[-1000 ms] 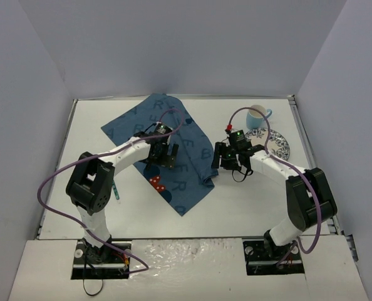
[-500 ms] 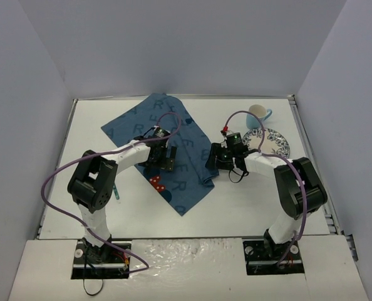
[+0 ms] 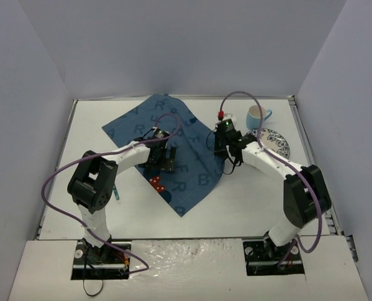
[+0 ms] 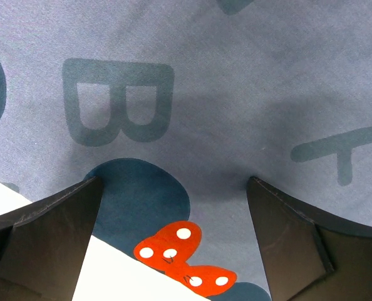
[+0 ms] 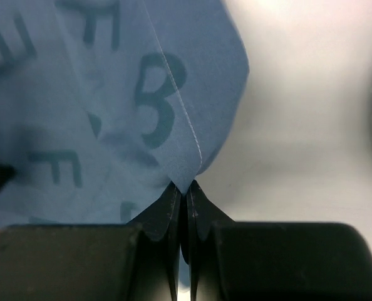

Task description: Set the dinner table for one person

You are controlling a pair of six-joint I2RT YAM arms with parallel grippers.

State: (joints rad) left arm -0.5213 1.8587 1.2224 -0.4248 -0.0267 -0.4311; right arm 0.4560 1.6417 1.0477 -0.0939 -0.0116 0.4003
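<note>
Cloth (image 3: pixel 189 187): letter-printed, hem nipped in right claw (image 5: pixel 186 188).
Left claw (image 4: pixel 173 183): spread wide, close over cloth.
Worktop (image 3: pixel 248 200): beneath both claws.
Advice: draw hem low, outward, away from left claw, flattening fold.

Three plain walls box me in: the far wall (image 3: pixel 186 44) straight ahead, the left wall (image 3: pixel 17 125) and the right wall (image 3: pixel 355 125) slanting in on either side, all a pale grey-lilac and unmarked. Below them lies the white table (image 3: pixel 248 200), with a thin metal trim (image 3: pixel 117 98) along its far and side edges where it meets the walls. At the near edge sits a white board (image 3: pixel 192 279) with a crinkled shiny strip (image 3: pixel 186 248) along its far side. The light is soft and even, and shadows are faint.
</note>
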